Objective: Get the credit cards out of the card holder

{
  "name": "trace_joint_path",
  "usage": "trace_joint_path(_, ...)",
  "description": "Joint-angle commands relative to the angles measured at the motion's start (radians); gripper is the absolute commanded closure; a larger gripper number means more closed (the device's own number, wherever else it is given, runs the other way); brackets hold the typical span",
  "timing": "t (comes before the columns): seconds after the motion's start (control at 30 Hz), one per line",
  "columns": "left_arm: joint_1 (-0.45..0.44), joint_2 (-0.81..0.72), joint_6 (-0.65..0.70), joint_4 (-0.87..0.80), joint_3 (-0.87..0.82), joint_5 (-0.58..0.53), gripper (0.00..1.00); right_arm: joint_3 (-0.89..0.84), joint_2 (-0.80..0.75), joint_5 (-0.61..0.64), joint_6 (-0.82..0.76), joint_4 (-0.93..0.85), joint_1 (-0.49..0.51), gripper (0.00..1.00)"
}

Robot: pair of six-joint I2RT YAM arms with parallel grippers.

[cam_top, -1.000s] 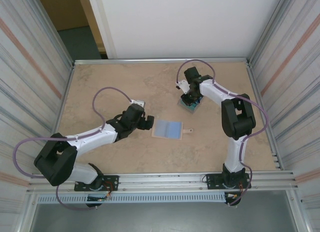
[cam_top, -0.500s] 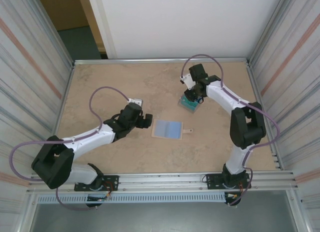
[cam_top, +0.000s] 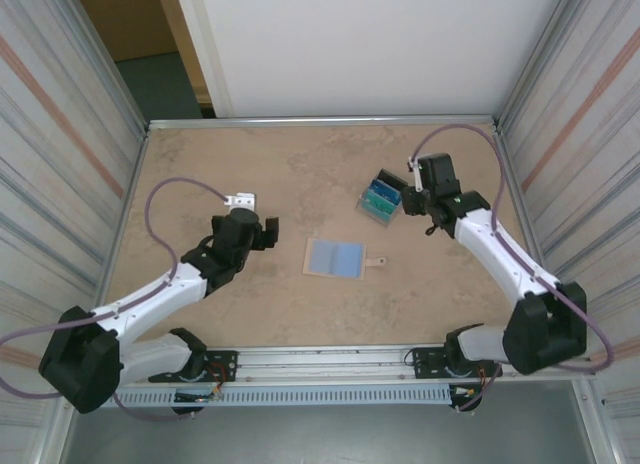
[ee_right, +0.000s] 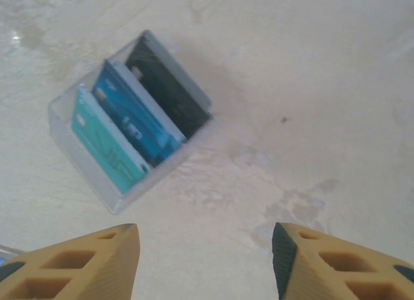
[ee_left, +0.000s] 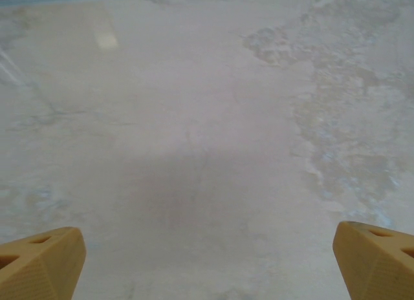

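R fingers (ee_right: pixel 77 261) part-open, empty, near tray (ee_right: pixel 113 200); L fingers (ee_left: pixel 39 261) wide, empty. Risk: R arm swing may clip tray, tipping cards (ee_right: pixel 129 128) out.

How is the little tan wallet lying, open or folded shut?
Open. The card holder lies spread flat, its pale blue inner panels facing up and its snap tab sticking out sideways.

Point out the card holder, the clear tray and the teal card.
card holder (cam_top: pixel 334 256), top external view, on its pale blue inner panel.
clear tray (ee_right: pixel 86 156), right wrist view, on its left wall.
teal card (ee_right: pixel 107 141), right wrist view, on its face.
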Motion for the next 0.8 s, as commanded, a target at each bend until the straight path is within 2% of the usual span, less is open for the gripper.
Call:
trace_joint_path(0.0,0.019,-0.045,0.091,0.097,-0.042,-0.135,0.01,-0.075,-0.107,0.057,0.115,0.064,-0.029,0.32)
trace_joint_path(0.03,0.024,-0.05,0.113,0.127,-0.056,-0.149,0.01,-0.1,-0.139,0.058,0.132,0.074,-0.04,0.25)
trace_joint_path(0.07,0.029,-0.053,0.132,0.157,-0.07,-0.161,0.01,-0.129,-0.169,0.061,0.144,0.088,-0.049,0.09)
trace_joint_path(0.1,0.035,-0.054,0.149,0.188,-0.081,-0.171,0.01,-0.15,-0.192,0.066,0.152,0.102,-0.058,0.01)
trace_joint_path(0.3,0.104,-0.024,0.254,0.384,-0.149,-0.155,0.01,-0.25,-0.264,0.154,0.196,0.175,-0.111,0.01)
trace_joint_path(0.47,0.194,-0.026,0.301,0.608,-0.241,-0.079,0.01,-0.34,-0.271,0.153,0.151,0.304,-0.132,0.01)
trace_joint_path(0.63,0.312,-0.018,0.32,0.655,-0.26,0.036,0.01,-0.48,-0.315,0.161,0.106,0.515,-0.152,0.01)
trace_joint_path(0.77,0.354,0.037,0.369,0.679,-0.26,0.04,0.01,-0.514,-0.309,0.129,0.11,0.558,-0.185,0.01)
